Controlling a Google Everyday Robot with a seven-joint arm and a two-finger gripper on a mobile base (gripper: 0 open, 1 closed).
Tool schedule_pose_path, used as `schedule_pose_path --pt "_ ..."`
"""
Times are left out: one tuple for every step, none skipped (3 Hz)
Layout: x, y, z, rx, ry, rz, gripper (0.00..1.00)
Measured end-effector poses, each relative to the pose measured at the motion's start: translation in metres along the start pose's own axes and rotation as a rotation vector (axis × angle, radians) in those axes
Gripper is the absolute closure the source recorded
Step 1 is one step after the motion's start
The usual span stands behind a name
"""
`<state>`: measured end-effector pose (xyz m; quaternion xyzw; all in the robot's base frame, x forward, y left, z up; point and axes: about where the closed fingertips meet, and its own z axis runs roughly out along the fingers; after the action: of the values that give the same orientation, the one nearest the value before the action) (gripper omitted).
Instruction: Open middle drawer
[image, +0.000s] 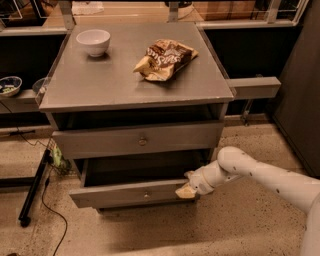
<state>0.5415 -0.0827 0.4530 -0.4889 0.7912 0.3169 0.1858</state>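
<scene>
Biggest thing here is the grey cabinet (125, 80), sitting on a speckled floor (150, 230) and filling most of the view. Next up is the white arm (265, 175), coming in from the lower right and reaching left toward the cabinet's front right corner. Under the cabinet top we see a dark gap, then the upper drawer (100, 142), which is pulled partly out. Below that is the middle drawer (115, 194). It's sticking well out toward us, so we can look down into its dark inside behind the front panel. We can't see anything below that one from this angle. On the cabinet top there's a crumpled brown chip bag (165, 59) right of centre, and a white bowl (93, 41) upright near the back left corner, well apart from the bag. The gripper (186, 190) is right at the right end of the middle drawer's front, touching it or just about. It's closed, but honestly, we can't tell if it's holding onto the panel edge. The drawer's knob (146, 194) sits at the centre of the front, left of the gripper with nothing touching it. Off to the left, a thin black cable (47, 200) trails across the floor.
</scene>
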Motion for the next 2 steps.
schedule_pose_path --pt "0.0000 0.0000 0.0000 0.000 0.000 0.000 1.00" --pt "0.0000 0.0000 0.0000 0.000 0.000 0.000 1.00"
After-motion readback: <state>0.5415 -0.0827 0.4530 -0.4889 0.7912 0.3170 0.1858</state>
